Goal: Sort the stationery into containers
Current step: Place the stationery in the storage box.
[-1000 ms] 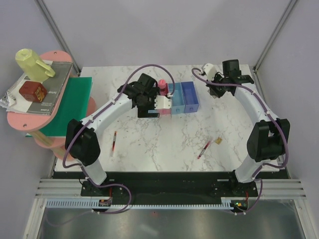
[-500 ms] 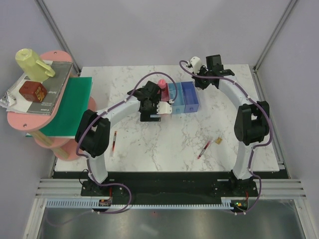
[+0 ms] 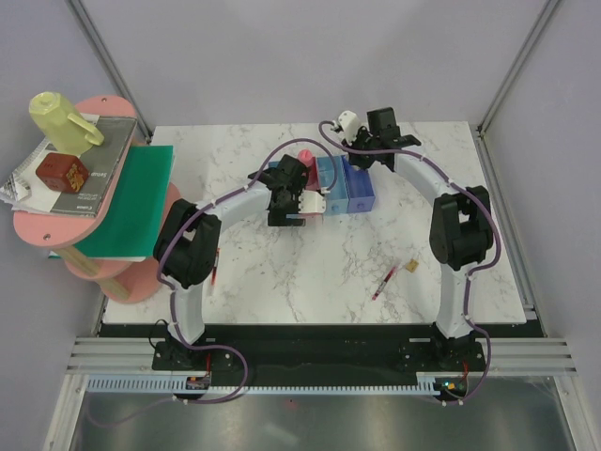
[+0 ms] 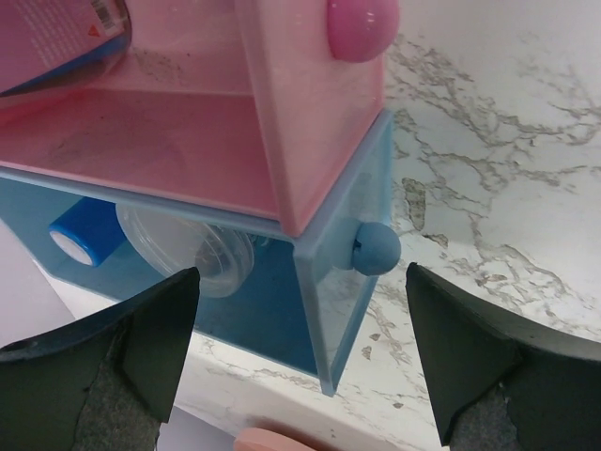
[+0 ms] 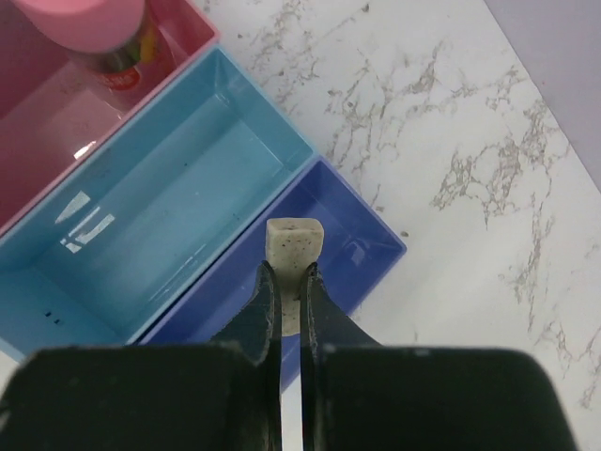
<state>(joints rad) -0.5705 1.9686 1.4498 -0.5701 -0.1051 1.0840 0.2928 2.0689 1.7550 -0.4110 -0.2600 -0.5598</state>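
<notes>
Tan block (image 5: 294,242) pinched in the right hand (image 5: 288,278) — now swung over the violet-blue bin (image 5: 368,246) — left hand (image 4: 300,282) spread.

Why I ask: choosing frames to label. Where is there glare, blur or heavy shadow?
Right wrist: white glare patches on the light blue bin floor, pale block sharp, right gripper dark, its base soft. Left wrist: near fingers soft and dim, blue bin fairly sharp. Top view: even light, faint shadows on the table, no glare.
</notes>
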